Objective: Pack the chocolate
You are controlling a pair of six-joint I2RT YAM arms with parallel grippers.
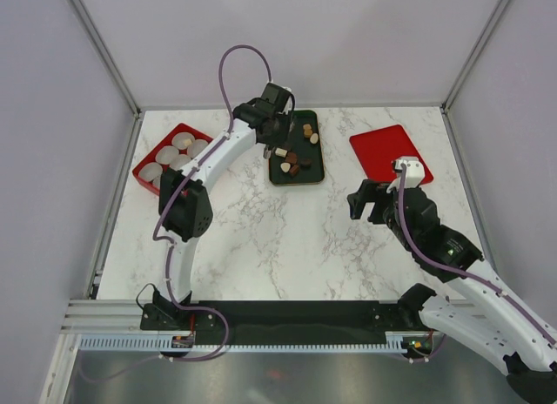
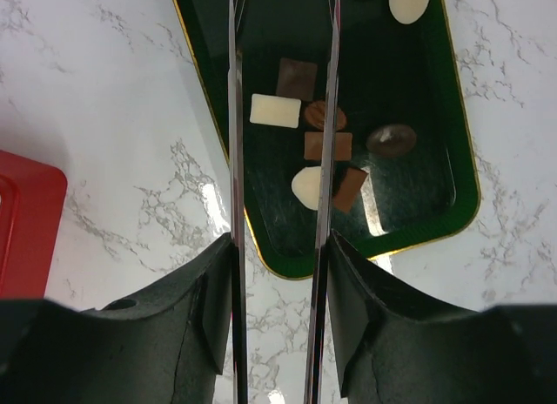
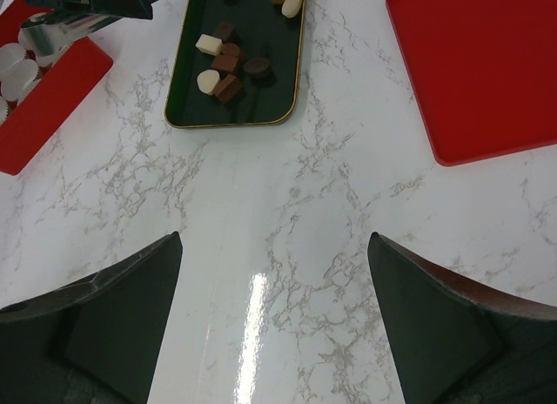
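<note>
Now, with our left gripper [image 2: 278,247] clamped on the tongs [image 2: 235,117] over the tray [image 2: 418,73] holding the chocolates [image 2: 328,145], and the right gripper [image 3: 274,239] spread apart over the table [image 3: 261,212], we should straddle one piece squarely, then squeeze gently.

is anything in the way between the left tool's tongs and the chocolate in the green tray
Nothing visible. The tongs held in the left tool reach over the green tray, and the chocolate lies uncovered right under their blades.
</note>
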